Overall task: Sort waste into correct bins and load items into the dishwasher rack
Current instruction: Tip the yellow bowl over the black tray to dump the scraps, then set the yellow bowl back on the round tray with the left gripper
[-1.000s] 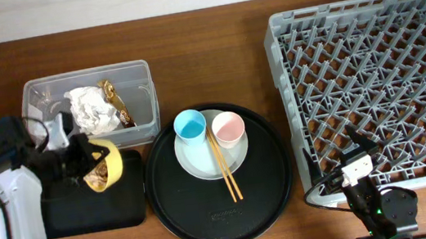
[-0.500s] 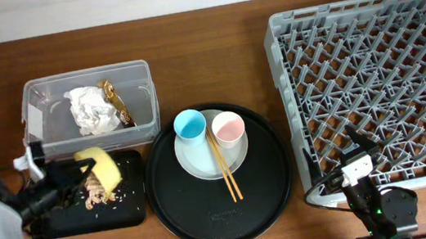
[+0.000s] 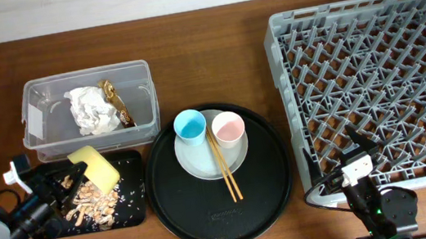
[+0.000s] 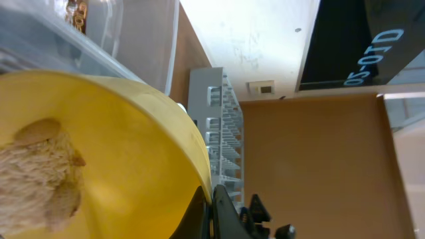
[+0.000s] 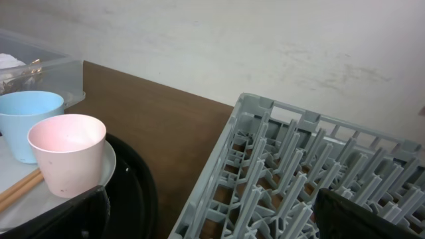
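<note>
Left claw tipping a yellow bowl over the black tray

On the left of the wooden surface [image 3: 211, 45], the left claw [image 3: 71, 178] is clamping the rim of the yellow bowl [image 3: 96, 168] and holding it tilted over the shallow black tray [image 3: 131, 214]. Tan food scraps [image 3: 93, 208] are lying in the tray, and a clump is clinging inside the bowl. Just beyond, the clear tub [image 3: 31, 119] is holding the tissue [image 3: 90, 109] and the gold wrapper [image 3: 116, 103]. In the middle, the round black tray [image 3: 271, 186] is carrying the plate [image 3: 194, 165], with the blue cup [image 3: 190, 127], pink cup [image 3: 227, 127] and chopsticks [image 3: 224, 167] sitting on it. On the right the grey rack [image 3: 381, 81] is standing, and at its near left corner the right claw [image 5: 212, 199] is hovering spread wide, gripping nothing.
</note>
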Controlling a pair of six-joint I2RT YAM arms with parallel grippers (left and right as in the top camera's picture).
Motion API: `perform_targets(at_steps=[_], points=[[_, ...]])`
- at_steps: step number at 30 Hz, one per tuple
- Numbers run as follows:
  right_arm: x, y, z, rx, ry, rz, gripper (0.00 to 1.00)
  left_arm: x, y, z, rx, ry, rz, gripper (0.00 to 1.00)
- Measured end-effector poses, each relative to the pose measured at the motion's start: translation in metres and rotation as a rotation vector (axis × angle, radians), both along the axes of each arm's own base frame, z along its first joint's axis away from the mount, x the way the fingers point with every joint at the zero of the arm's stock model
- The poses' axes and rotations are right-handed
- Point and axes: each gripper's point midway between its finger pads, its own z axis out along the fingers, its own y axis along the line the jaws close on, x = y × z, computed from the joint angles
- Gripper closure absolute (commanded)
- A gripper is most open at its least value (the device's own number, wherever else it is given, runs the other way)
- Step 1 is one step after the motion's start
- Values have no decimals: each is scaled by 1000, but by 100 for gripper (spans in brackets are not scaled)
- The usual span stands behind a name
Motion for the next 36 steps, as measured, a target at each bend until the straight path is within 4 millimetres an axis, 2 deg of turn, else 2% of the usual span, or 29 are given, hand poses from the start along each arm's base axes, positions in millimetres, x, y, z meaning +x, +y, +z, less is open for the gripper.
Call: perform_targets(at_steps=[4,8,11,18,22,24,26,28,30,32,33,35,36], points=[[0,0,0,0,0,0,1,-1,18,2,9,-27,62,100],[0,0,0,0,0,0,1,1,49,17,17,-159,168,100],[0,0,0,0,0,0,1,2,56,19,41,-199,179,100],[0,0,0,0,0,0,1,2,56,18,14,-172,186,100],[0,0,0,0,0,0,1,3,47,21,-24,-159,169,100],[0,0,0,0,0,0,1,2,44,11,7,-111,150,100],[0,0,0,0,0,0,1,5,26,2,36,-68,76,100],[0,0,0,1,-1,0,1,15,-3,-4,96,5,-52,100],[0,0,0,1,-1,0,1,33,-41,6,225,38,-221,100],[0,0,0,0,0,0,1,39,-78,1,324,79,-341,100],[0,0,0,0,0,0,1,34,-104,-12,401,146,-419,100],[0,0,0,0,0,0,1,23,-128,-36,570,253,-501,100],[0,0,0,0,0,0,1,12,-150,-47,666,285,-570,100]])
